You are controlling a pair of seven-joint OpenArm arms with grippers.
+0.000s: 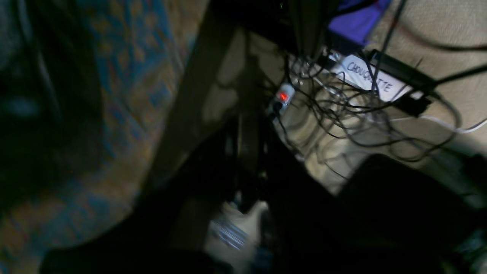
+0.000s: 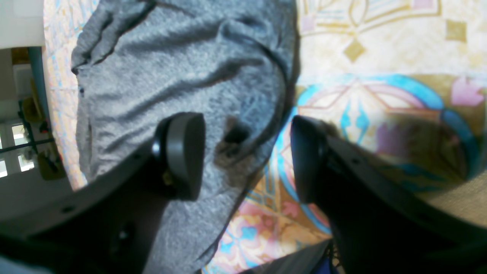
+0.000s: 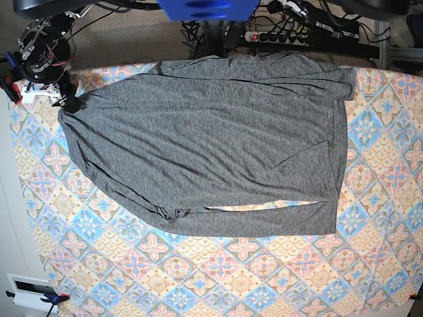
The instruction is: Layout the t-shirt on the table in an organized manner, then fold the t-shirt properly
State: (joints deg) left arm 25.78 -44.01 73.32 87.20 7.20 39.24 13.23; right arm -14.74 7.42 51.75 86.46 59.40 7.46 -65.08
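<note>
Across the patterned tile-print table (image 3: 198,277) the dark heather-grey knit t-shirt (image 3: 211,139) lay spread, lower hem still bunched. Right gripper (image 2: 243,156) stood part open at its far-left corner, holding nothing; left gripper was unseen, shut. Layout step; next, smooth hem.

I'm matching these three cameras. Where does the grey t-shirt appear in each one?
Left wrist: not visible; blurred cables and floor.
Right wrist: dark heather-grey knit t-shirt fills upper left.
Base: spread across the upper middle.
Shared landmark: the blue, pink and cream tile-patterned tablecloth.
</note>
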